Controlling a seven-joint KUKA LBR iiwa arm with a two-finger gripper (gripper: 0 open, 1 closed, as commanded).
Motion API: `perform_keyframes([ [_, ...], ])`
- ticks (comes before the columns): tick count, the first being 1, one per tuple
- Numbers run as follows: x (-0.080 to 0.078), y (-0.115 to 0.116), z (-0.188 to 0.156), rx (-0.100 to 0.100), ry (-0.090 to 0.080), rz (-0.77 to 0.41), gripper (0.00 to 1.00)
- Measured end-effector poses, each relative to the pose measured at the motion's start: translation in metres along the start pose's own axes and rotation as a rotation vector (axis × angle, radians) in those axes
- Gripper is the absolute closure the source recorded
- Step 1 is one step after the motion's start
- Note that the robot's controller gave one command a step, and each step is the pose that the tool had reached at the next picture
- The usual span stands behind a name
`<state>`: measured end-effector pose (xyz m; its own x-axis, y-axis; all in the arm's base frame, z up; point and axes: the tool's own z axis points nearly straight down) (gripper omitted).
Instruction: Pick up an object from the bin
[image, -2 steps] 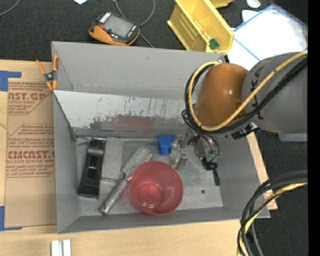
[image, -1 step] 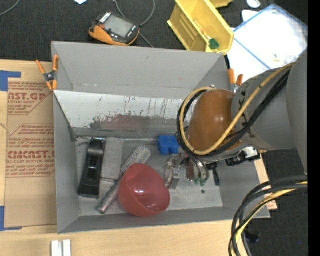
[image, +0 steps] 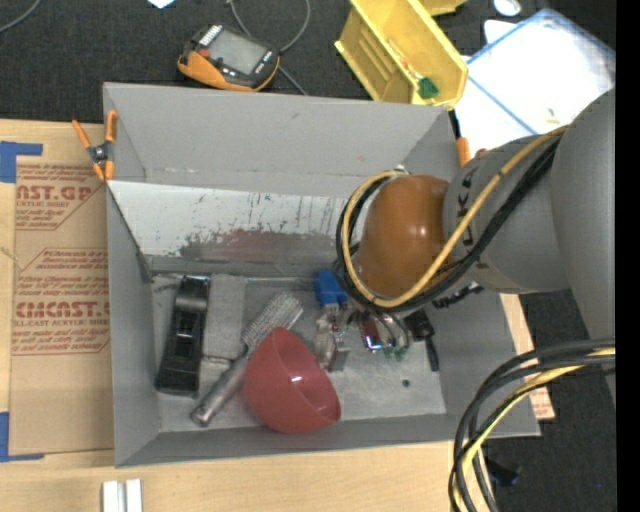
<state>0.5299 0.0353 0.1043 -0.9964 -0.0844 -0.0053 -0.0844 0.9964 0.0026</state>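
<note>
The gripper (image: 335, 338) sits in the bin (image: 130, 330) just beside a red bowl (image: 290, 385), near a blue block (image: 328, 288). Whether it is open or closed cannot be told

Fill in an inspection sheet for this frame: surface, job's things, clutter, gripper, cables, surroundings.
Surface: grey metal bin, floor scuffed.
Job's things: red bowl, tilted, near the front; grey brush-like tool touching its left side; black tape dispenser at the left; small blue thing by the back wall.
Clutter: small mixed bits right of the bowl, too small to name.
Gripper: gripper low in the bin, just right of the bowl.
Cables: yellow and black cables loop round the orange wrist cover.
Surroundings: yellow tray and orange-black device beyond the bin.
</note>
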Motion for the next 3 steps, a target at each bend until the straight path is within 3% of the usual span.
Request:
perform_keyframes([
  [1,0.012,-0.005,-0.019,-0.001,0.011,0.095,1.0],
  [2,0.012,-0.006,-0.039,0.0,0.005,0.203,1.0],
  [3,-0.021,0.007,-0.014,-0.001,0.005,0.112,0.0],
])
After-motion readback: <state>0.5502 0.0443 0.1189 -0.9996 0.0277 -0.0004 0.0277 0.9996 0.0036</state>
